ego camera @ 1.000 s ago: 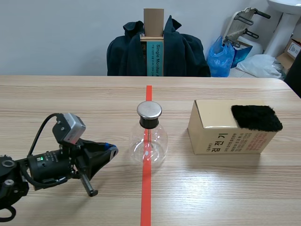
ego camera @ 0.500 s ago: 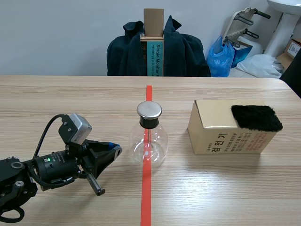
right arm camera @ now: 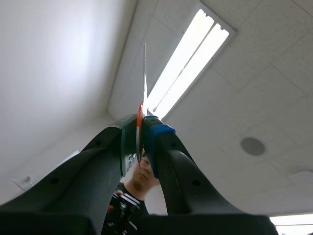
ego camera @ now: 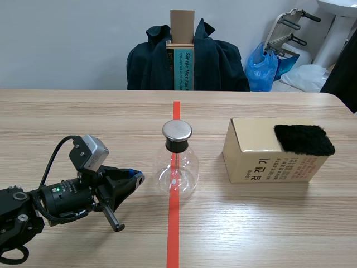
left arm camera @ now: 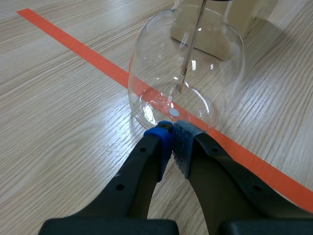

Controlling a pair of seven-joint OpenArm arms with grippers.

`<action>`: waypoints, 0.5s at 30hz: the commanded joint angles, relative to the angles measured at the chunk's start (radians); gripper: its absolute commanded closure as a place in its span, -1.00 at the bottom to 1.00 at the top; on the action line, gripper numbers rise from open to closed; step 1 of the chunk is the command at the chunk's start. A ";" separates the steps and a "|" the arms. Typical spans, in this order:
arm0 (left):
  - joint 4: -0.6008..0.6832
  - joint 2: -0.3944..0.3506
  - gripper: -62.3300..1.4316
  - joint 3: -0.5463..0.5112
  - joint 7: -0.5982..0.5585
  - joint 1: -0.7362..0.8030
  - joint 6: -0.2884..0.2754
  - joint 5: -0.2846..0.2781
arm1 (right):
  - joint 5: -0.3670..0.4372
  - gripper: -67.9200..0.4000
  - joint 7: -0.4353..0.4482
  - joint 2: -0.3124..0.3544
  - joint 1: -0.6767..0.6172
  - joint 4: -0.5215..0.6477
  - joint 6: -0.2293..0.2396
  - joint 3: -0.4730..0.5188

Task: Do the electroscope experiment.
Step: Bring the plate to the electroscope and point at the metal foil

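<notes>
A pale wooden table (ego camera: 67, 117) runs toward a chair draped in a dark jacket (ego camera: 217, 61) at 12 o'clock. The cardboard box (ego camera: 262, 162), at 3 o'clock from the flask, reads "검전기" in large letters; its small print is illegible. A black furry pad (ego camera: 304, 139) lies on the box's 2 o'clock corner. The metal-capped glass electroscope flask (ego camera: 177, 170) stands on the orange tape line (ego camera: 173, 234). At its 9 o'clock the left gripper (ego camera: 138, 178) has its pads pressed together on nothing, tips just beside the glass. The right gripper (right arm camera: 141, 128) points at a ceiling light (right arm camera: 188, 58), pinching a thin strip (right arm camera: 145, 68).
</notes>
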 commanded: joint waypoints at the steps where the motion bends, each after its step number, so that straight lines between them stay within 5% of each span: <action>1: 0.021 0.003 0.86 -0.008 -0.021 -0.005 0.001 -0.013 | 0.019 0.97 0.004 0.037 0.065 -0.018 -0.011 -0.050; 15: 0.021 0.003 0.86 -0.008 -0.020 -0.005 0.001 -0.013 | -0.026 0.97 0.023 0.066 0.261 -0.337 -0.003 -0.590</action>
